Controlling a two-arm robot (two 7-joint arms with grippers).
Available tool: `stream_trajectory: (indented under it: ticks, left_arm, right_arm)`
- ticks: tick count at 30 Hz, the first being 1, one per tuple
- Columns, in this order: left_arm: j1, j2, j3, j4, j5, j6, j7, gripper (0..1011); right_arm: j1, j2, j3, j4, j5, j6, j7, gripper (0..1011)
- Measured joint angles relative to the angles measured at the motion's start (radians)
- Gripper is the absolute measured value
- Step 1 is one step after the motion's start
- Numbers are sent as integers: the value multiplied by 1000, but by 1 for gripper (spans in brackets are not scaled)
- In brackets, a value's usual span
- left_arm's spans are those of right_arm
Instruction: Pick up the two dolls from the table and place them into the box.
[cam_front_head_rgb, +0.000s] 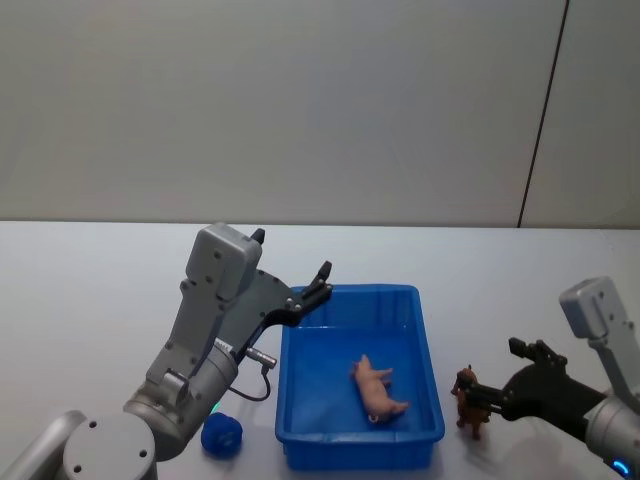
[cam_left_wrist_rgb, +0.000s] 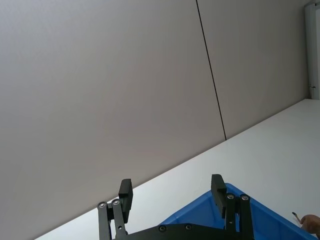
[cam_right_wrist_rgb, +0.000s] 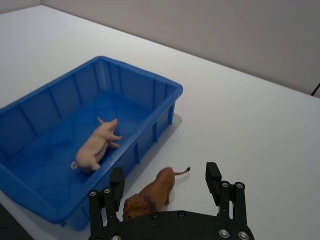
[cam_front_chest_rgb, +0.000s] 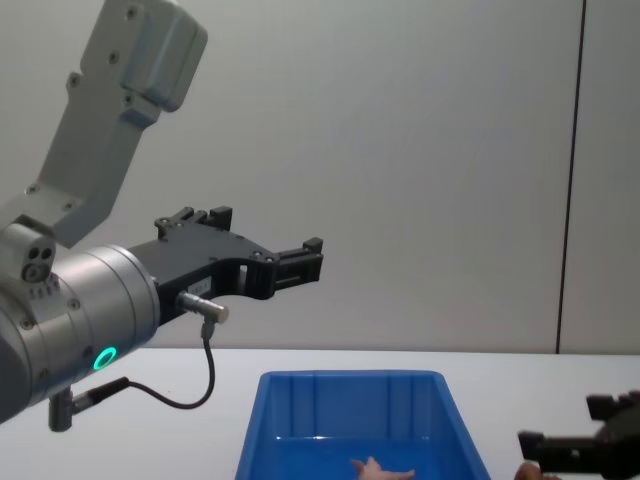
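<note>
The pale pink doll (cam_front_head_rgb: 378, 390) lies on its side on the floor of the blue box (cam_front_head_rgb: 300, 350), and shows there too in the right wrist view (cam_right_wrist_rgb: 95, 149). The brown doll (cam_front_head_rgb: 468, 398) stands on the white table (cam_front_head_rgb: 100, 300) just right of the box. My right gripper (cam_right_wrist_rgb: 165, 177) is open low above it, one finger over the brown doll (cam_right_wrist_rgb: 150, 192), not closed on it. My left gripper (cam_front_head_rgb: 292, 262) hangs open and empty, raised above the box's far left corner (cam_left_wrist_rgb: 215, 215).
A small blue round object (cam_front_head_rgb: 222, 433) lies on the table left of the box's near corner, under my left arm. A plain grey wall stands behind the table. Open tabletop stretches far left and far right of the box.
</note>
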Motion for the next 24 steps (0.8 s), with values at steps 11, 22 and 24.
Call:
stream_trajectory:
  ticks: [11, 22, 24]
  left_arm:
    - [0, 0, 0, 0, 0, 0, 0, 1001]
    - [0, 0, 0, 0, 0, 0, 0, 1001]
    - [0, 0, 0, 0, 0, 0, 0, 1001]
  right_arm:
    - [-5, 4, -6, 45, -8, 13, 27, 1001]
    - [16, -15, -22, 99, -23, 19, 41, 983]
    - [22, -20, -26, 109, -25, 19, 42, 945]
